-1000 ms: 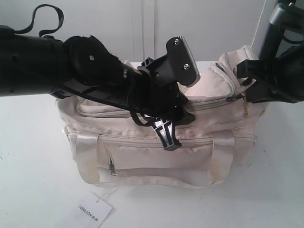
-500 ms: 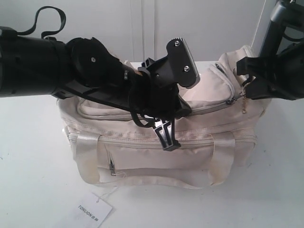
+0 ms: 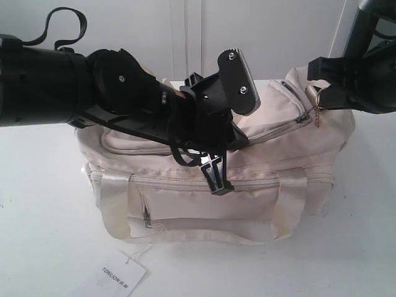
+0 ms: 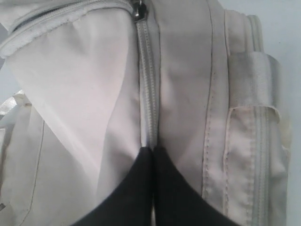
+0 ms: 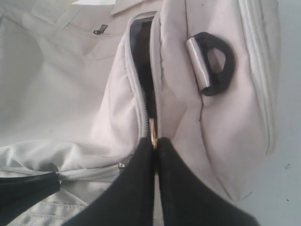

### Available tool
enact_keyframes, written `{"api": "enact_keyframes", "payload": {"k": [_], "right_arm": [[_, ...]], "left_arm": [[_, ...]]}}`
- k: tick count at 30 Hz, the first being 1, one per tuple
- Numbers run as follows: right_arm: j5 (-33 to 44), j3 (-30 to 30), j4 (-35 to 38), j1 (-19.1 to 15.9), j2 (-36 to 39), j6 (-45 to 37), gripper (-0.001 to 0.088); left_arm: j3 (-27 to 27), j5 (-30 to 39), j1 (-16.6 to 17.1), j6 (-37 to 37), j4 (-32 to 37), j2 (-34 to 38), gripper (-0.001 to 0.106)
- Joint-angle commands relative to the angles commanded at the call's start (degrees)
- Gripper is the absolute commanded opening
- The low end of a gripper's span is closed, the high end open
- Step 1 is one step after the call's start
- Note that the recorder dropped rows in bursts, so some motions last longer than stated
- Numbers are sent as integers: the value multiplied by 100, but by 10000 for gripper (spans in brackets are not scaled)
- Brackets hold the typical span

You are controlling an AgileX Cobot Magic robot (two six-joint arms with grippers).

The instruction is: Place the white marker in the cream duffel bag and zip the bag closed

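The cream duffel bag [image 3: 198, 198] lies on the white table. My left gripper [image 3: 216, 182] reaches across its top, pointing sideways. In the left wrist view the left gripper [image 4: 153, 149] is shut on the bag's closed grey zipper seam [image 4: 148, 94]. At the bag's raised right end, my right gripper [image 3: 318, 94] is shut on the gold zipper pull [image 5: 152, 129]. The right gripper [image 5: 154, 141] has its jaws pressed together. Beyond the pull the zipper gapes, showing a dark interior [image 5: 143, 61]. The white marker is out of view.
A white paper tag [image 3: 122, 273] lies on the table [image 3: 37, 235] in front of the bag. A black end ring [image 5: 214, 61] sits beside the open zipper. The front pocket's small zip [image 3: 146, 216] is at the lower left. A pale wall stands behind.
My right gripper has risen with the zipper pull, lifting the bag's right end. The left arm has hardly moved.
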Motion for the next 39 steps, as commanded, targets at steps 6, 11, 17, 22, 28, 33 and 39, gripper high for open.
{"api": "enact_keyframes", "payload": {"k": [6,11,17,22,28,33,39], "right_arm": [[-252,0,-132,0,0,0,0],[-160,0,-113,0,0,22,0],[62,0,154,0,0,22,0],[126,0,199,0,0,22,0],[127,0,274,0,0,22,0],[127,0,314,0,0,22,0],[95,0,358,0,0,22,0]], "left_arm": [[0,11,0,0,0,0,0],[0,11,0,0,29,0,0],[0,-11,0,0,31,0,0],[-11,-196,0,-16,-42,-87,0],[-196,-172,0,-16,-95,-143,217],[-193,-172,0,-16,-95,-143,491],[-193,-404,0,-16,-427,-143,525]]}}
